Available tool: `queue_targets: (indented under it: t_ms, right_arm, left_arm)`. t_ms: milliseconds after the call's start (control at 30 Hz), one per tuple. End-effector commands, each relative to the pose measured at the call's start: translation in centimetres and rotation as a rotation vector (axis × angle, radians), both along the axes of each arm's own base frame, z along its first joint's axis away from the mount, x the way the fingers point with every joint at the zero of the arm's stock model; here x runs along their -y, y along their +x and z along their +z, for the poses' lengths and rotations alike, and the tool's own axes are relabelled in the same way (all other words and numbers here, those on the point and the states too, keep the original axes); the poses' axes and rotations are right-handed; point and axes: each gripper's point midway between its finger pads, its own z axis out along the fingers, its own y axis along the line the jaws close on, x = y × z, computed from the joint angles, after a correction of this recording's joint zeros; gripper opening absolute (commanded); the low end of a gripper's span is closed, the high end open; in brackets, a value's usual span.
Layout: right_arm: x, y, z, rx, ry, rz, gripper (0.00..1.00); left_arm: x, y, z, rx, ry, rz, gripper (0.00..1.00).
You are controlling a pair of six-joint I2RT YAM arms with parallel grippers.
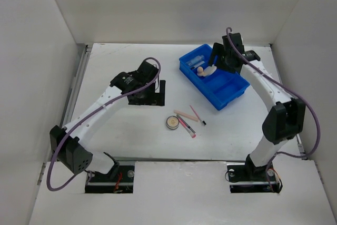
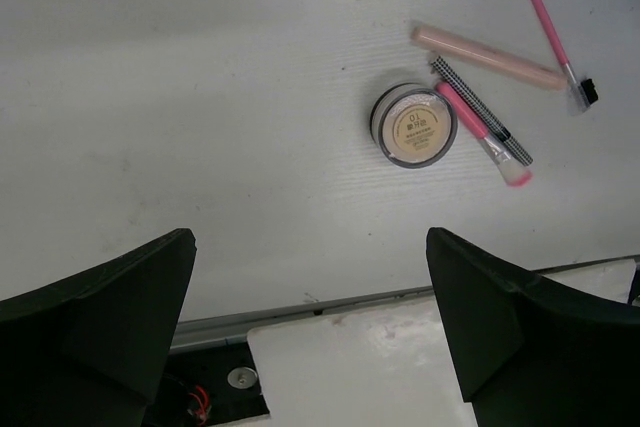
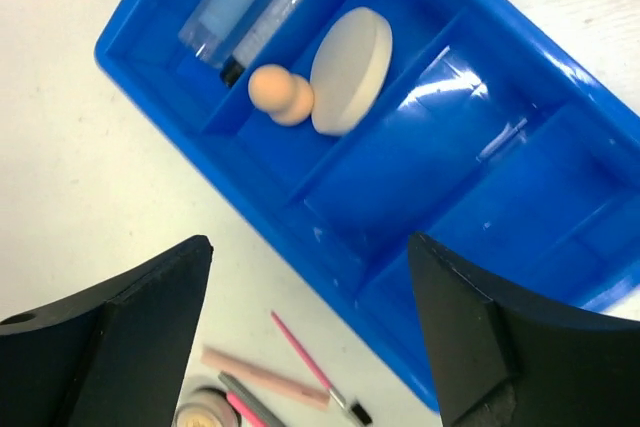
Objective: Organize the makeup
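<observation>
In far tray [image 3: 520,197]: tubes [image 3: 240,7], sponge [image 3: 280,94], pad [image 3: 350,69] done. On table [image 2: 200,97]: compact [image 2: 413,125], four sticks [image 2: 487,55] left. Left gripper [image 2: 308,247], right gripper [image 3: 308,247] wide, empty.

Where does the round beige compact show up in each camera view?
Top external: round beige compact mid-frame, just below centre.
Left wrist: compact right of centre, upper half.
Right wrist: compact at bottom edge, cut off.
Shared landmark: pale pink stick lying beside it in all three.
</observation>
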Motion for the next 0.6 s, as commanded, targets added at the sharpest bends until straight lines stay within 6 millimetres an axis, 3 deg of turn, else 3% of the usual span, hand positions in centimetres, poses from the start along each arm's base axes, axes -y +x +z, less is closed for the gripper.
queue_targets:
  t_ms: [0, 67, 100, 133, 200, 267, 333, 400, 467, 567]
  right_arm:
    - [-0.2, -1.9, 3.6, 0.1, 0.029, 0.042, 0.85]
    - [-0.5, -3.6, 3.4, 0.087, 0.04, 0.068, 0.83]
    - [-0.2, -4.6, 2.4, 0.064, 0.033, 0.068, 0.82]
    - [0.2, -5.9, 3.3, 0.08, 0.045, 0.062, 0.82]
    - [1.2, -7.6, 2.4, 0.062, 0.022, 0.043, 0.82]
    - [2.1, -9.6, 3.2, 0.066, 0.026, 0.015, 0.82]
    - [2.8, -11.0, 3.5, 0.072, 0.026, 0.0, 0.82]
    - [3.3, -11.9, 3.6, 0.067, 0.023, -0.016, 0.82]
    - [2.3, -12.8, 3.0, 0.042, 0.064, 0.035, 0.82]
    - [1.2, -13.9, 0.9, -0.018, 0.085, 0.074, 0.83]
  left_arm:
    - [1.4, 0.0, 0.3, 0.003, -0.021, -0.048, 1.0]
    - [2.1, -0.3, -0.4, -0.013, -0.029, -0.068, 0.97]
    - [2.4, -0.1, -0.9, -0.024, -0.031, -0.072, 0.96]
    - [3.6, -0.2, -1.6, -0.038, -0.031, -0.1, 0.94]
    - [5.1, -0.4, -2.4, -0.058, -0.051, -0.127, 0.85]
    - [7.1, -0.3, -3.9, -0.084, -0.048, -0.153, 0.81]
    - [8.2, -0.2, -5.7, -0.13, -0.019, -0.154, 0.81]
    - [9.6, -0.1, -6.2, -0.135, -0.011, -0.157, 0.87]
    - [9.7, -0.6, -7.7, -0.175, 0.041, -0.157, 0.95]
    - [9.9, -1.0, -8.3, -0.183, 0.059, -0.156, 0.99]
